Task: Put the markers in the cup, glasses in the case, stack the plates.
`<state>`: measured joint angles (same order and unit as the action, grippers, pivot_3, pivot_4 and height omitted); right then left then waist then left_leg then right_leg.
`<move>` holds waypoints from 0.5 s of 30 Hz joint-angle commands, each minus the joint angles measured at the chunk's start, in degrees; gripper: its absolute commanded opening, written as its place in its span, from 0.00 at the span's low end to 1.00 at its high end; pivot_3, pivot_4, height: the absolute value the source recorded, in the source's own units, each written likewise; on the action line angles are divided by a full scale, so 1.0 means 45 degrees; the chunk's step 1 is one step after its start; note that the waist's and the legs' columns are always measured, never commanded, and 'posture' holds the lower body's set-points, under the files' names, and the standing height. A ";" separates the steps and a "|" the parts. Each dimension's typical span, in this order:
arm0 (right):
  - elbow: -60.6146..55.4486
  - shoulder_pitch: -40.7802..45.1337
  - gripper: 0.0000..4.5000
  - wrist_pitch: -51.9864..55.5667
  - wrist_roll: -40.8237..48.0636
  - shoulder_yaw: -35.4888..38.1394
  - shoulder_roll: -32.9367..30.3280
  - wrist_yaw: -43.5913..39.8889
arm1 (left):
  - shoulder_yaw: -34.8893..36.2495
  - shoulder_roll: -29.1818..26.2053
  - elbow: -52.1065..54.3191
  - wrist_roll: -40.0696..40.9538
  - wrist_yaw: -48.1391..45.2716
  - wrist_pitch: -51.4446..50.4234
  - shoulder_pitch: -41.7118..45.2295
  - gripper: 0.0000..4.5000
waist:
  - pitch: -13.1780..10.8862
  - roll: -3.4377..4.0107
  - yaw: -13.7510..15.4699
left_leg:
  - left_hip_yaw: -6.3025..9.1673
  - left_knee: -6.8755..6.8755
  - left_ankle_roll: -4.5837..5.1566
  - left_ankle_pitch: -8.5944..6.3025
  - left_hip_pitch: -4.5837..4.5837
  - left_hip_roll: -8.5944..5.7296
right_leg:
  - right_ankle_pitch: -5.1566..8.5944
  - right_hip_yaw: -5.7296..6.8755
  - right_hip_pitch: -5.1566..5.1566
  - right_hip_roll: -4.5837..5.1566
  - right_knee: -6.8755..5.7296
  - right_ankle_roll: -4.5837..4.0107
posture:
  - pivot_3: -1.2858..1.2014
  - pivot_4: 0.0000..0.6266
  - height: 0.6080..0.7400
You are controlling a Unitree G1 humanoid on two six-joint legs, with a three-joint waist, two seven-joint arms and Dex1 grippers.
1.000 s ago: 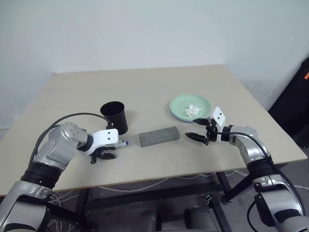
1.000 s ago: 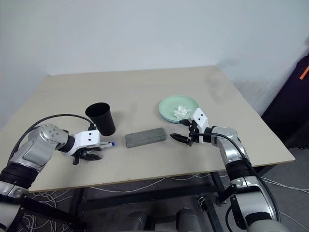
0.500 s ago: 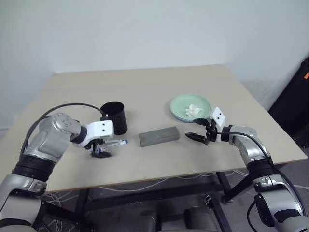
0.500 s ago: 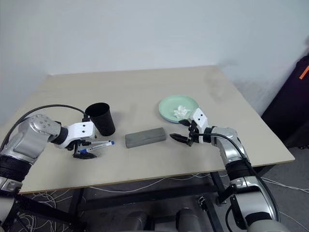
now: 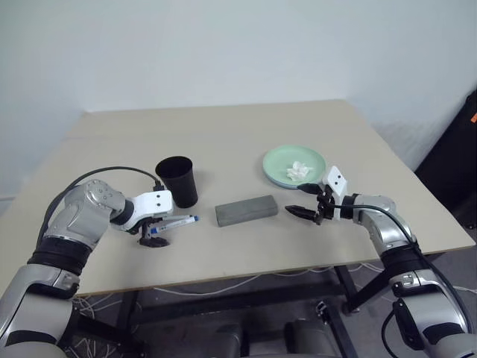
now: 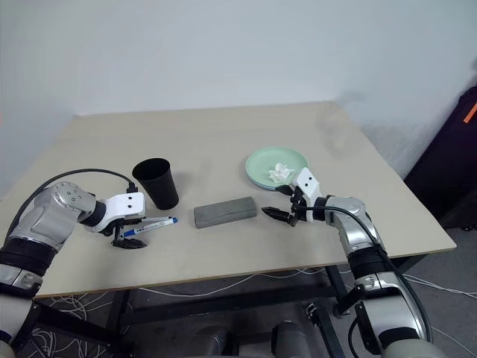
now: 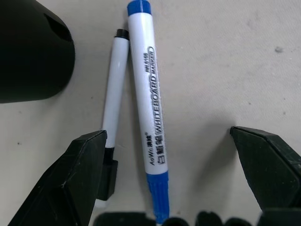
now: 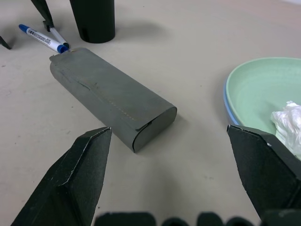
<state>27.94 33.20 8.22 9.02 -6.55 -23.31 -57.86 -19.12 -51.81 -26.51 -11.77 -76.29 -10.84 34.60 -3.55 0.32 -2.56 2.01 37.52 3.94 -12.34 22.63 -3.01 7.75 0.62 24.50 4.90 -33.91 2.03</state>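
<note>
Our left gripper [image 7: 167, 181]: jaws apart above two markers [image 7: 148, 108] lying beside the cup [image 5: 177, 180].
Our right gripper [image 8: 178, 181]: jaws apart, near the case [image 8: 110, 96].

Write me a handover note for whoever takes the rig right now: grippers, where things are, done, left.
Left gripper: open, empty, over the two markers.
Right gripper: open, empty, between case and plates.
Blue-capped marker and black-capped marker lie side by side on the table, next to the cup.
Case: closed, mid-table.
Plates: mint green plate sits on the light blue plate, a white crumpled lump on top.
Done: plates stacked.
Left: both markers into the cup. Can't tell whether the glasses are in the case.
</note>
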 commanded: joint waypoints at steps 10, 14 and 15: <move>-0.0552 0.0001 0.95 -0.0028 0.0166 0.0241 -0.0065 0.0137 | -0.0138 0.0398 -0.0846 -0.0305 -0.0570 0.0652 0.0445 0.50 | 0.0007 0.0012 0.0007 | 0.0004 0.0003 0.0000 0.0000 -0.0003 -0.0001 | 0.0010 0.0003 -0.0012 0.0009 -0.0006 -0.0019 | 0.52 0.00 1.00; -0.0521 0.0039 0.95 -0.0042 0.0162 0.0213 -0.0001 0.0175 | -0.0058 0.0320 -0.0596 -0.0252 -0.0672 0.0597 0.0240 0.21 | 0.0007 0.0012 0.0000 | 0.0011 0.0008 0.0001 0.0000 -0.0001 0.0003 | 0.0010 0.0009 -0.0015 0.0009 -0.0013 -0.0022 | 0.52 0.00 1.00; -0.0501 0.0059 0.95 -0.0045 0.0161 0.0207 0.0015 0.0181 | -0.0041 0.0292 -0.0531 -0.0236 -0.0690 0.0577 0.0188 0.13 | 0.0007 0.0012 -0.0002 | 0.0012 0.0008 0.0000 0.0000 -0.0001 0.0004 | 0.0010 0.0010 -0.0014 0.0009 -0.0015 -0.0023 | 0.52 0.00 1.00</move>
<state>27.76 32.88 8.46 9.03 -6.54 -23.36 -57.30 -19.53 -50.20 -29.81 -12.62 -79.75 -8.25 35.51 -3.52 0.38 -2.56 2.07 37.55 3.94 -12.34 22.62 -2.99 7.79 0.67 24.44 4.94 -33.98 1.93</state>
